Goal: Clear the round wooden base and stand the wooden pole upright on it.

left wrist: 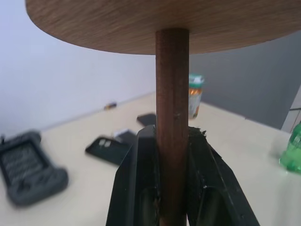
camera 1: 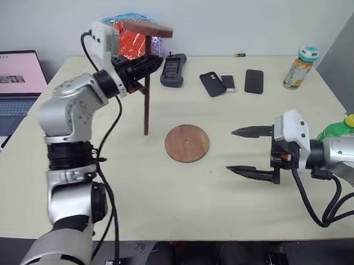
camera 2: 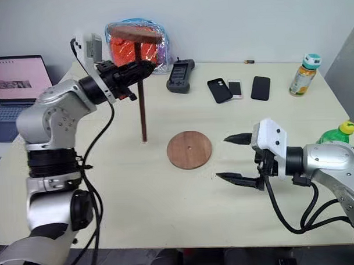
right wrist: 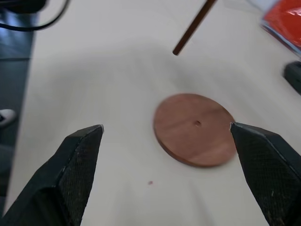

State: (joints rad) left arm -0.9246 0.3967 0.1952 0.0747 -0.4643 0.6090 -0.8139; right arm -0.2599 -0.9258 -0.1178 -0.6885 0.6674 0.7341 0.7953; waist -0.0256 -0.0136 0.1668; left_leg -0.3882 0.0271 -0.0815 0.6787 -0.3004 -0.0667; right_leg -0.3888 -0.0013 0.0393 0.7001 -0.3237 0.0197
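Left claw [camera 2: 141, 68] clamps wooden pole [camera 2: 142, 104] upright, disc up; right claw [camera 2: 233, 158] wide. Next: swing pole's tip toward 4 o'clock into bare round wooden base [camera 2: 190, 149] hole.

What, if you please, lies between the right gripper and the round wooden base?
Only bare table separates the right gripper from the round wooden base, as the left eye view shows.

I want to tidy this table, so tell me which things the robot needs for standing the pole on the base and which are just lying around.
Needed:
- wooden pole, clamped in the left gripper
- round wooden base, bare on the table
- right gripper, open beside the base

Lying around:
- three phones
- black handheld device
- two bottles
- orange bag
- laptop
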